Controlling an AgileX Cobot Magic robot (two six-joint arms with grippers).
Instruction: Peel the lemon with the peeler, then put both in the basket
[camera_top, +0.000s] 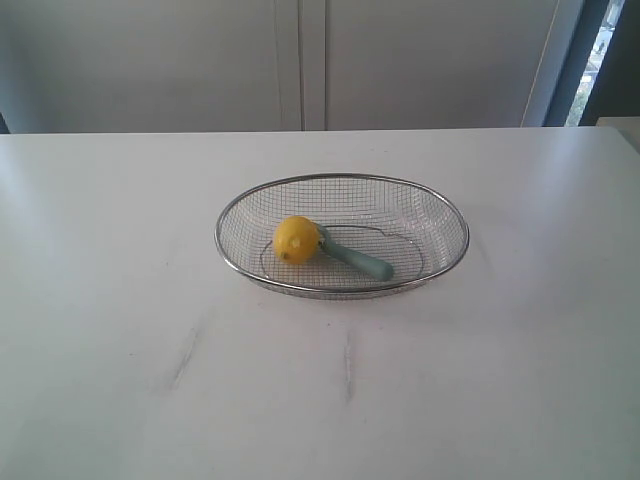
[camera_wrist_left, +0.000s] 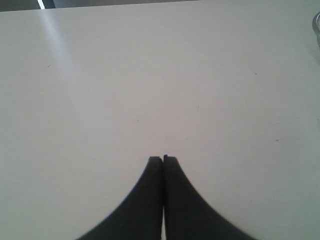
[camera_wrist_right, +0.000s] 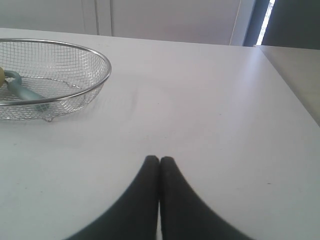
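Inside the basket — lemon touching peeler.

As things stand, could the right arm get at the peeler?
Probably yes: nothing stands between the right gripper and the basket, and the peeler lies uncovered beside the lemon. The jaws are shut.

Lemon: small bright yellow oval lemon lay in the basket's left part, touching the peeler's head.
Peeler: slim peeler with a pale teal plastic handle lay flat on the mesh floor, handle pointing right.
Basket: shallow oval silver wire-mesh basket with a thin rim stood upright on the white worktop.
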